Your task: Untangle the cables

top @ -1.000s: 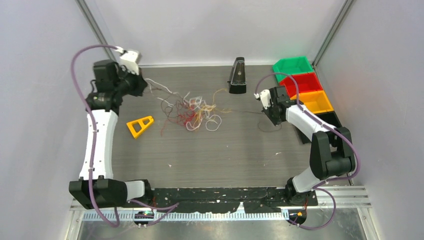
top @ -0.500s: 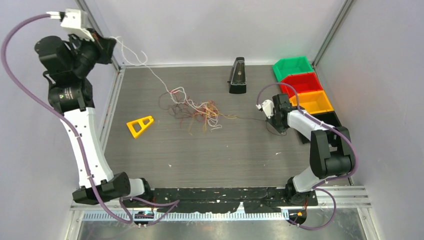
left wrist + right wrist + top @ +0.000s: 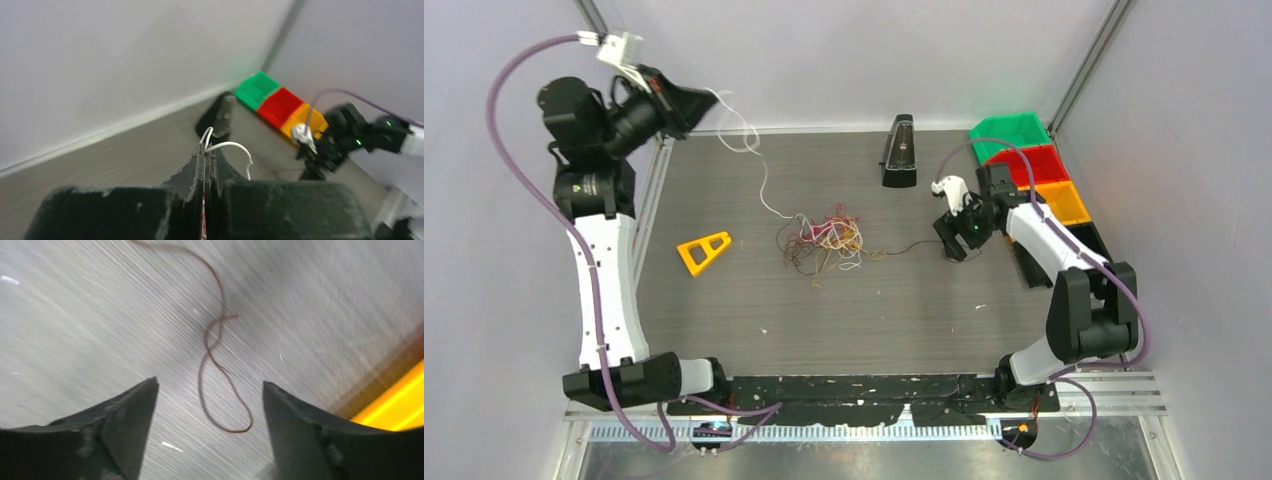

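Above, the left gripper (image 3: pixel 686 103) is raised high and grips a white wire (image 3: pixel 762 185) that runs down from its fingertips to the tangle of cables (image 3: pixel 822 240). A dark brown wire (image 3: pixel 904 247) leads from the tangle toward the low right gripper (image 3: pixel 951 243).

In the left wrist view, the fingers (image 3: pixel 192 170) are pressed together and pinch the white wire at their tips.

In the right wrist view, the fingers (image 3: pixel 135 410) stand wide apart. The brown wire lies loose on the table (image 3: pixel 75 315) between them and touches neither.
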Controlling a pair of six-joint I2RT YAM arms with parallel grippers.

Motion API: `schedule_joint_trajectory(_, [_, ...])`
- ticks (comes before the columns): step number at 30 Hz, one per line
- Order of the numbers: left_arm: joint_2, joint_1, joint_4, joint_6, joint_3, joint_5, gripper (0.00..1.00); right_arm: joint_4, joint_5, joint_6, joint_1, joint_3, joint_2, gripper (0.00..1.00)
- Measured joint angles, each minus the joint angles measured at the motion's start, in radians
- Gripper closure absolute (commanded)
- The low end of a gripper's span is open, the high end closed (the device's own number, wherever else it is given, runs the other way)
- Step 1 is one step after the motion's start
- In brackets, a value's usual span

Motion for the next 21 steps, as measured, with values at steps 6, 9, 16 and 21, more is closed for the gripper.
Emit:
schedule_joint_trajectory(6, [-0.061, -0.163, 0.047, -0.060, -0.115, 0.084, 1.00, -0.020, -0.265, 0.095, 0.095, 0.185, -0.100, 0.01])
schedule_joint_trajectory(9, [-0.065, -0.190, 0.098, -0.120, -0.113, 0.104, 1.00, 0.060, -0.354, 0.187, 0.196, 0.304, -0.108, 0.01])
schedule_joint_trajectory(16, [-0.048, -0.193, 0.199, -0.271, -0.043, 0.120, 1.00, 0.388, -0.465, 0.422, 0.460, 0.420, -0.032, 0.00])
schedule_joint_trajectory(21, [-0.049, -0.193, 0.253, -0.340, -0.034, 0.123, 1.00, 0.633, -0.455, 0.525, 0.598, 0.426, 0.106, 0.12])
